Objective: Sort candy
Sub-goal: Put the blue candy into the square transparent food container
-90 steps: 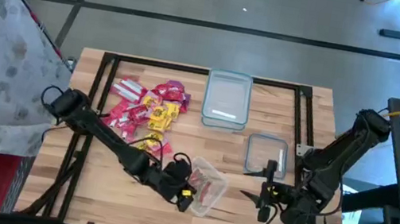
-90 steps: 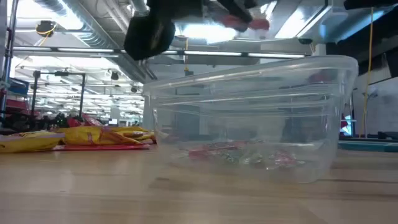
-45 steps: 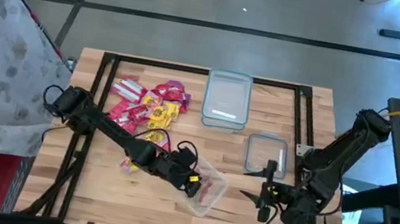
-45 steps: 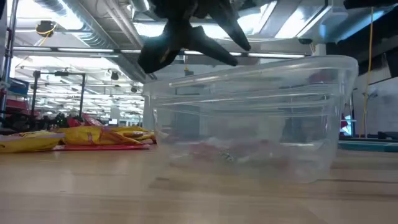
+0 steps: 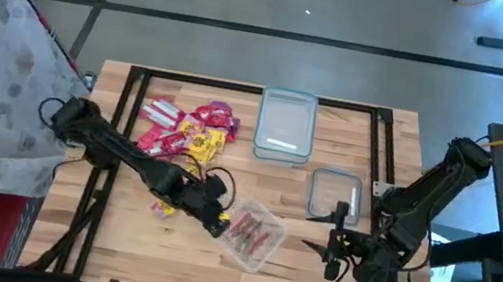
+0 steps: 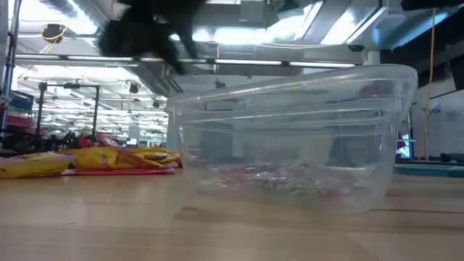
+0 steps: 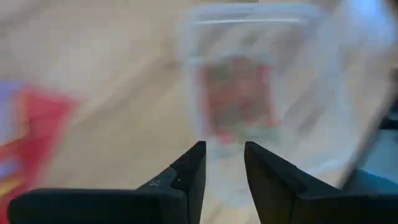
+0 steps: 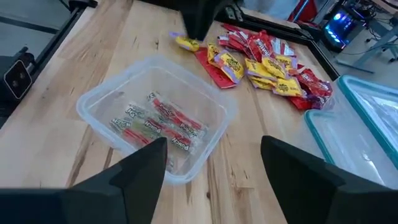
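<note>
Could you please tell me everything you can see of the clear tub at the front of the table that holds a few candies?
The clear tub is a shallow rectangular container of transparent plastic with rounded corners and a rolled rim, open and lidless. It stands upright on the wooden table, skewed to the table's edges. A few red wrapped candies lie flat on its bottom. The left gripper is beside its rim.

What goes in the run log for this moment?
left gripper: open, empty, beside clear tub | tub: red candy inside | candy pile: unsorted | right gripper: open, idle near table edge
</note>
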Robot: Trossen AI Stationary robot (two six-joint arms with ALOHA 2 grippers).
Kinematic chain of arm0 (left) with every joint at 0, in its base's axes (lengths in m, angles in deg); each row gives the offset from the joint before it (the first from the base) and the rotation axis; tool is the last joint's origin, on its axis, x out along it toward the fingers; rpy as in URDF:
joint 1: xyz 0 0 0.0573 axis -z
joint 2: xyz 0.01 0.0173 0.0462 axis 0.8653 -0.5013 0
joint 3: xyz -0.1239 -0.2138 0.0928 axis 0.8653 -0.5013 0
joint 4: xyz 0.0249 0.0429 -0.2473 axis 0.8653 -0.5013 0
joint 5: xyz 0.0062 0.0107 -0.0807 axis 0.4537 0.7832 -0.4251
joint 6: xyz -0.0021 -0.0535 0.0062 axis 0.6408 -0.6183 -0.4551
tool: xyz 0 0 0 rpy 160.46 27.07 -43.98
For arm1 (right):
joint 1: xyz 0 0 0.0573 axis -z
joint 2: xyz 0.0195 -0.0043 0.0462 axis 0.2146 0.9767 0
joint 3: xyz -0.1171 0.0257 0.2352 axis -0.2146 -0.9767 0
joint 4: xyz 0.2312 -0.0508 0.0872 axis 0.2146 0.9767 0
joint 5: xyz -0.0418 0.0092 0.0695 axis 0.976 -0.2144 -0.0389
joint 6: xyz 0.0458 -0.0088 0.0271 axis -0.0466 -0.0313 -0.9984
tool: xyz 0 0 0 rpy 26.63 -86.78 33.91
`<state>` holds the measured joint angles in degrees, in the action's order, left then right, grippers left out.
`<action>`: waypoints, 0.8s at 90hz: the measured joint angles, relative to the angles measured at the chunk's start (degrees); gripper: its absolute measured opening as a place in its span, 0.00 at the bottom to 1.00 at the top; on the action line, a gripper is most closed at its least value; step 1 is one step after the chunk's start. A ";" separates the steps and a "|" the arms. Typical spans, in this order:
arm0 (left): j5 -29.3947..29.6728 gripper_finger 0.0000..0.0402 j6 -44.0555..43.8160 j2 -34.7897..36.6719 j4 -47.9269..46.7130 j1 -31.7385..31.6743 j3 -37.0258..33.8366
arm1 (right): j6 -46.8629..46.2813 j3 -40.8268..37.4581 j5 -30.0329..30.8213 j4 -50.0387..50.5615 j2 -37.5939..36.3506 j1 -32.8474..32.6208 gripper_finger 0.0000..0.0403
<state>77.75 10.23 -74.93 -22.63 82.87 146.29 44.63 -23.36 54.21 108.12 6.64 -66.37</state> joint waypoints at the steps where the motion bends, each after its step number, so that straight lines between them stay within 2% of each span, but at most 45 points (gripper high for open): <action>1: 0.40 0.23 -0.70 0.04 -1.58 0.11 0.00 | 0.00 0.00 0.00 0.00 0.01 0.00 0.62; 15: 2.30 0.23 -12.41 -0.22 -23.11 -0.51 -0.17 | 0.02 0.00 0.06 -0.03 -0.01 0.00 0.62; 25: 1.37 0.23 -15.79 -0.47 -28.79 -2.32 -3.38 | 0.02 0.00 0.08 -0.04 0.01 0.00 0.62; 33: -0.66 0.23 -14.00 -0.44 -27.98 -4.61 -7.01 | 0.10 0.00 0.09 -0.09 0.00 0.00 0.62; 47: -4.83 0.18 -8.94 -0.49 -20.69 -9.73 -14.79 | 0.11 0.00 0.11 -0.10 0.01 0.00 0.62; 72: -4.39 0.13 -7.48 -0.49 -13.43 -16.84 -22.81 | 0.13 0.00 0.15 0.19 -0.01 0.00 0.62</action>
<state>73.36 2.75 -75.42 -36.06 66.03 123.48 44.76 -23.36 54.36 108.31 6.64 -66.37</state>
